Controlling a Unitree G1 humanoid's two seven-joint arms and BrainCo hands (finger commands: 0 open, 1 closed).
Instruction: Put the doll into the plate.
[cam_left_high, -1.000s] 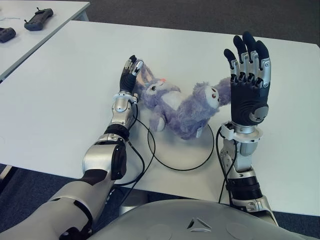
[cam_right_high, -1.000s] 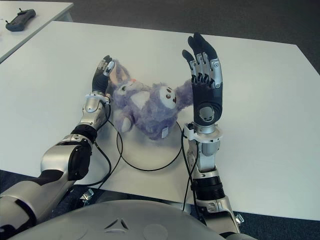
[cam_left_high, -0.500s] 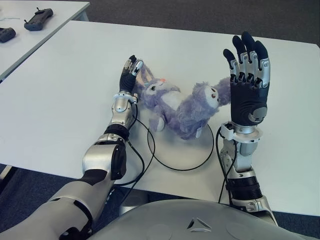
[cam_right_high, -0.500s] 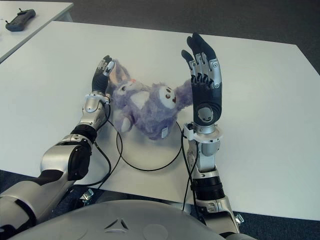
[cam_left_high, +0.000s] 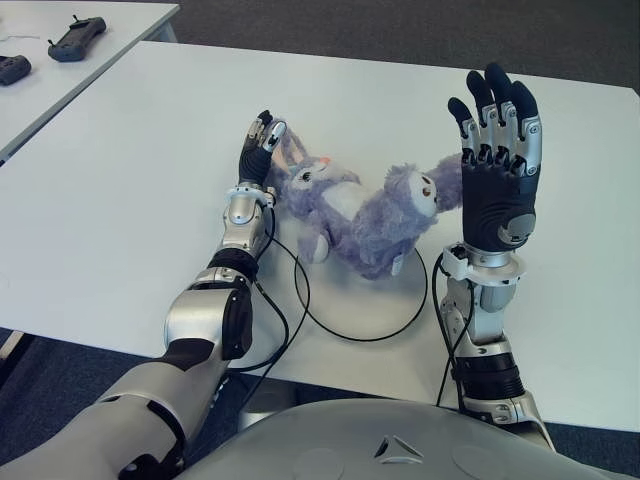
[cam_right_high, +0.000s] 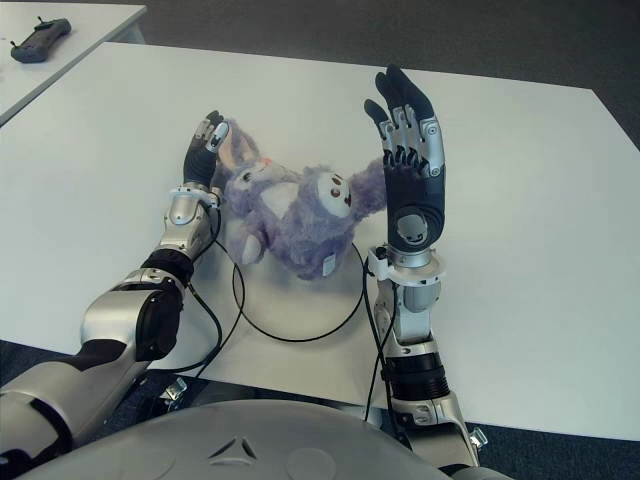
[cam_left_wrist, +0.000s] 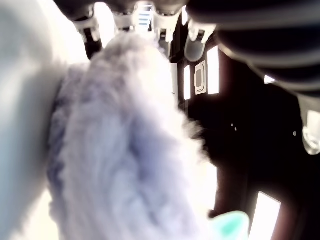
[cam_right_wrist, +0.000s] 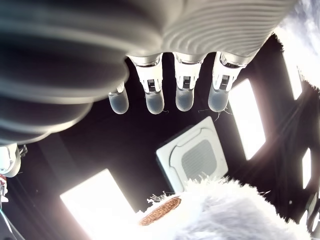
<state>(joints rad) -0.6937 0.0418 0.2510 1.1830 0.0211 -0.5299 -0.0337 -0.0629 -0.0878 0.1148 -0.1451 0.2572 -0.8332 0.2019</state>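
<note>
Doll (cam_left_high: 362, 214) between left hand (cam_left_high: 260, 143) and right hand (cam_left_high: 497, 165), fingers of both extended, partly over plate (cam_left_high: 362, 310).

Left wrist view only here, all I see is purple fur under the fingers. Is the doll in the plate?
Observer: Only partly. In the eye views the doll lies across the far rim of the plate, its near part over the plate and the rest out on the table.
Operator: Where's the right hand?
Observer: The right hand stands upright at the doll's right side, palm toward it, fingers straight, holding nothing.
Operator: And the left hand from outside?
Observer: The left hand is at the doll's left, by its ears, fingers extended alongside the fur, not closed around it.
</note>
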